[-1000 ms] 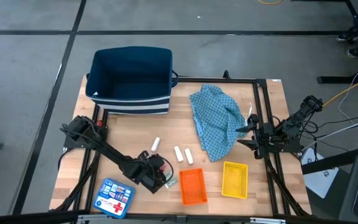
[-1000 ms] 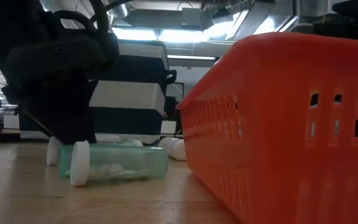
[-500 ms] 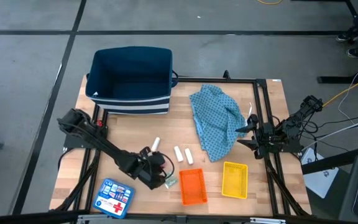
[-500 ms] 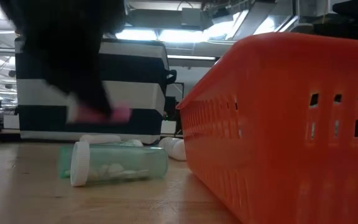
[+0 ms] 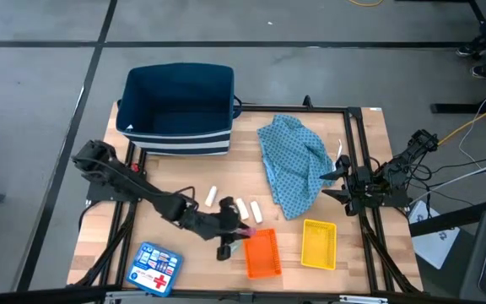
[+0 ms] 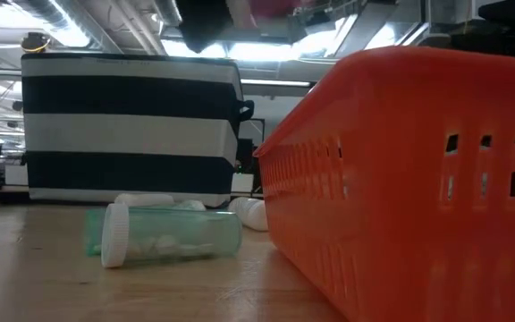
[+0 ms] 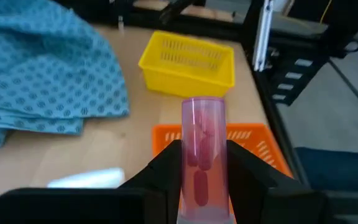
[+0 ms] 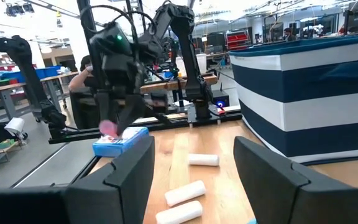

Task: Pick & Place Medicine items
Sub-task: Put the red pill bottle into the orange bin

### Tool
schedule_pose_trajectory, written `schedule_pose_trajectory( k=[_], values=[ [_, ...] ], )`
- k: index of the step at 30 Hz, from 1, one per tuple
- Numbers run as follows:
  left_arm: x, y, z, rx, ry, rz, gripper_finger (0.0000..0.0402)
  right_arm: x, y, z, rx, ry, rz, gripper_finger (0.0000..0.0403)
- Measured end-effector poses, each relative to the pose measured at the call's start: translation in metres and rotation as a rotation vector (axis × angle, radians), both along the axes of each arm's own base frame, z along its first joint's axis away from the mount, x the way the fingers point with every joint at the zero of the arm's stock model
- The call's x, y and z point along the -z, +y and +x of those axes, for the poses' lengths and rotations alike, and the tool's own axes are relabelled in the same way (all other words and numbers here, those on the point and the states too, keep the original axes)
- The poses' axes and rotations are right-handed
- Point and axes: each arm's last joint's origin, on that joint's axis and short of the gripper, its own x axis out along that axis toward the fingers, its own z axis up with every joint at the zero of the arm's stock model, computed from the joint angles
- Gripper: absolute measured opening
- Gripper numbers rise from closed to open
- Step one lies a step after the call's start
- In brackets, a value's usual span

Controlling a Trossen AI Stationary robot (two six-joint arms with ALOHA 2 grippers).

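Left gripper [image 7: 202,163] holds a pink vial [image 7: 202,149] (pills inside, seemingly) above the orange tray [image 7: 261,144].

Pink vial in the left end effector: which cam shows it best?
Left wrist view. The pink vial fills the frame centre, clamped between the left end effector fingers, capsules visible inside, orange basket beyond. High view shows only a pink speck by the basket. Right wrist view shows a distant pink blur. Low view catches a sliver of pink at its top edge.
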Motion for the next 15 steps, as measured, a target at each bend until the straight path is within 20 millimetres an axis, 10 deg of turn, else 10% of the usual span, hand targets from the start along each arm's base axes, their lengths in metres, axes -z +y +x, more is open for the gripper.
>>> schedule_pose_trajectory(
  k=[15],
  values=[
    [0.059, 0.003, 0.042, 0.147, 0.004, -0.140, 0.0120, 0.000, 0.000, 0.000, -0.001, 0.002, 0.000, 0.0220]
  ],
)
